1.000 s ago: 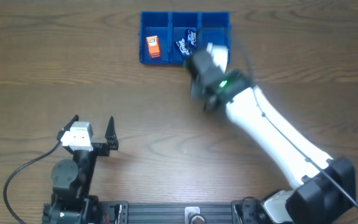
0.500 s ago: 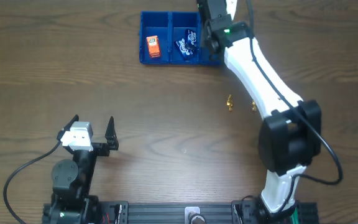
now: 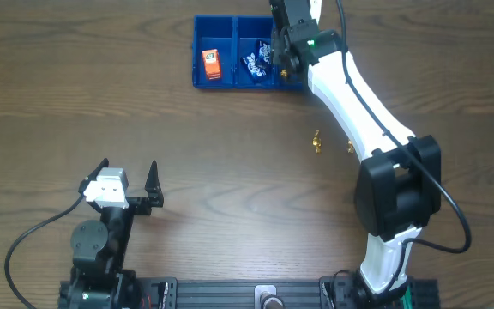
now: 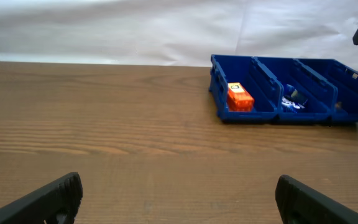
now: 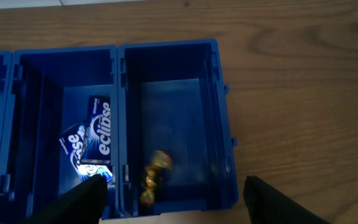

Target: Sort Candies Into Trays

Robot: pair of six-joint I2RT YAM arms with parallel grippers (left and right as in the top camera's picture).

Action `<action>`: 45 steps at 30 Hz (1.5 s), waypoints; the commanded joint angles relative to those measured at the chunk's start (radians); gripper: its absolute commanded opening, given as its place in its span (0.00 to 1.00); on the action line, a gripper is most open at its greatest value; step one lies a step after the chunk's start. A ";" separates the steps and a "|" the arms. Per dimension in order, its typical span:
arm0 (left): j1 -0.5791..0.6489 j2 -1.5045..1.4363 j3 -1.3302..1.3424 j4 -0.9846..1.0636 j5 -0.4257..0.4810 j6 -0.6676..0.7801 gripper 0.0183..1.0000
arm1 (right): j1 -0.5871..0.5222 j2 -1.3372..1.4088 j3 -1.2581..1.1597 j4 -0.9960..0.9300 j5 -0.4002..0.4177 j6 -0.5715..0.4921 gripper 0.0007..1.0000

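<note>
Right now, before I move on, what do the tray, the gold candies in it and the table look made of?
Tray: moulded hard plastic, glossy blue, going by the thin ribbed walls and soft highlights.
Gold candies: crinkled metallic foil wrappers, judging by the bright glints; the contents are hidden.
Table: wood or wood-look laminate, matte; grain lines show, but I can't tell which.
</note>
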 commanded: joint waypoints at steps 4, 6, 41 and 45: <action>0.003 -0.006 -0.021 -0.034 -0.005 0.006 1.00 | -0.003 -0.322 -0.271 0.000 0.000 -0.015 0.73; 0.003 -0.006 -0.021 -0.034 -0.005 0.006 1.00 | -0.003 -0.401 -0.399 0.003 -0.001 -0.008 0.73; 0.003 -0.006 -0.021 -0.034 -0.005 0.006 1.00 | -0.050 -0.290 -0.892 0.388 -0.135 -0.012 0.55; 0.003 -0.006 -0.021 -0.034 -0.005 0.006 1.00 | -0.050 -0.277 -0.892 0.393 -0.135 -0.012 0.55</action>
